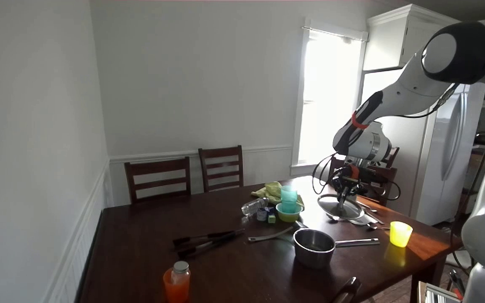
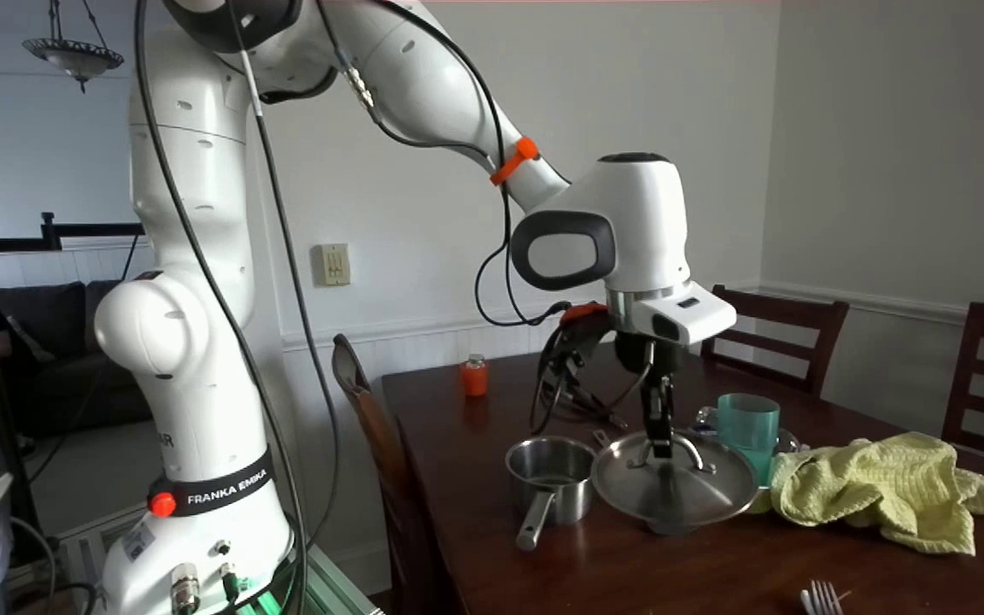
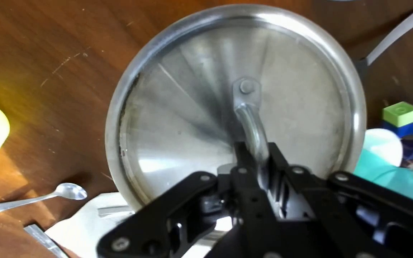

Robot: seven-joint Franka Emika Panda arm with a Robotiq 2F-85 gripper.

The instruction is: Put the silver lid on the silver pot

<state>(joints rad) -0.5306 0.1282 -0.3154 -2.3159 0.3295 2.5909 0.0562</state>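
Observation:
The silver lid [image 3: 192, 107] is round and shiny with an arched metal handle and fills the middle of the wrist view. My gripper [image 3: 258, 152] is shut on the lid's handle. In both exterior views the gripper [image 1: 342, 205] [image 2: 661, 451] points down and holds the lid [image 1: 328, 203] [image 2: 629, 485] above the table, slightly tilted. The silver pot [image 1: 314, 254] [image 2: 576, 502] stands upright and uncovered on the table in both exterior views. Its long handle points toward the camera in an exterior view. The lid hangs beside the pot, apart from it in an exterior view.
A yellow cup [image 1: 401, 234] stands near the table edge. A teal cup [image 1: 289, 194] in a bowl, a bottle [image 1: 254, 206] and a yellow-green cloth [image 2: 885, 491] lie beyond the lid. A ladle [image 1: 270, 237], tongs [image 1: 209, 242], an orange cup [image 1: 177, 288] and a spoon [image 3: 71, 191] are also on the table.

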